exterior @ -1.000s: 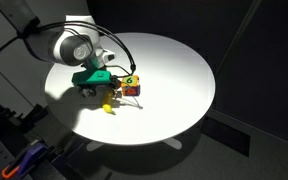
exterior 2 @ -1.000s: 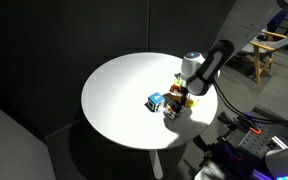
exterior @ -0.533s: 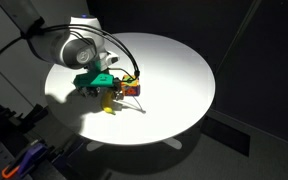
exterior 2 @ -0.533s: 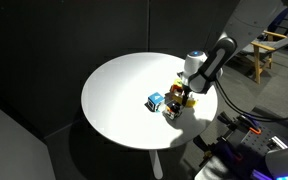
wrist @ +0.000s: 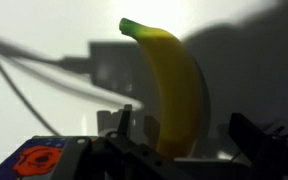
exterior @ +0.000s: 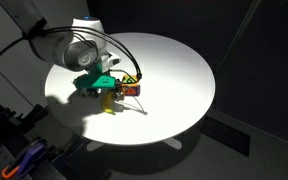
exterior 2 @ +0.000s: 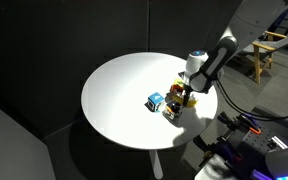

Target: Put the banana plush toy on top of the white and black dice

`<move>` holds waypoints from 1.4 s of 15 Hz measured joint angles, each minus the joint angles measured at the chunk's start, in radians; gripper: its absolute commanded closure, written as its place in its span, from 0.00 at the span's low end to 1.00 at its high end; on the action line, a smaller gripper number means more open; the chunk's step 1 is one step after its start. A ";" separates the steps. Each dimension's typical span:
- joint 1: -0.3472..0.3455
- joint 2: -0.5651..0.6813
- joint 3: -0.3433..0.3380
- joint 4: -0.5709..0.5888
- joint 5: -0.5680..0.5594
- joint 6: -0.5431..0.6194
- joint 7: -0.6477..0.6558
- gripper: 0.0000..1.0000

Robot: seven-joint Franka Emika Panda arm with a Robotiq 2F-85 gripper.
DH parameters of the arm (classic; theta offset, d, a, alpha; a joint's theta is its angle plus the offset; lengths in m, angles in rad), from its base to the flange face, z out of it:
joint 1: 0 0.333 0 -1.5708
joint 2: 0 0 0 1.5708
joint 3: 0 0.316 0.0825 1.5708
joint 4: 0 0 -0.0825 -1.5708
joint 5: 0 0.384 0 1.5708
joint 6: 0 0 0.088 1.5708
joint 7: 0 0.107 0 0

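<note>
While the gripper (wrist: 187, 130) hangs over the tabletop, its fingers (wrist: 124, 118) stand wide, straddling the banana plush toy (wrist: 174, 80).

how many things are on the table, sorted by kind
banana plush toy: 1
cubes: 3 (blue cube, red and yellow cube, white and black dice, dim in shadow)
total: 4
</note>
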 measured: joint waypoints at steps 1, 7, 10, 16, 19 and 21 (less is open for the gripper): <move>-0.004 0.002 0.004 0.000 0.000 0.000 -0.007 0.27; -0.030 0.007 0.021 0.001 0.000 0.000 -0.030 0.75; -0.033 0.005 0.021 0.001 0.001 0.000 -0.029 0.84; -0.039 -0.027 0.027 -0.013 0.015 -0.007 -0.026 0.84; -0.053 -0.063 0.049 -0.039 0.044 -0.036 -0.026 0.84; -0.070 -0.094 0.072 -0.060 0.080 -0.072 -0.026 0.84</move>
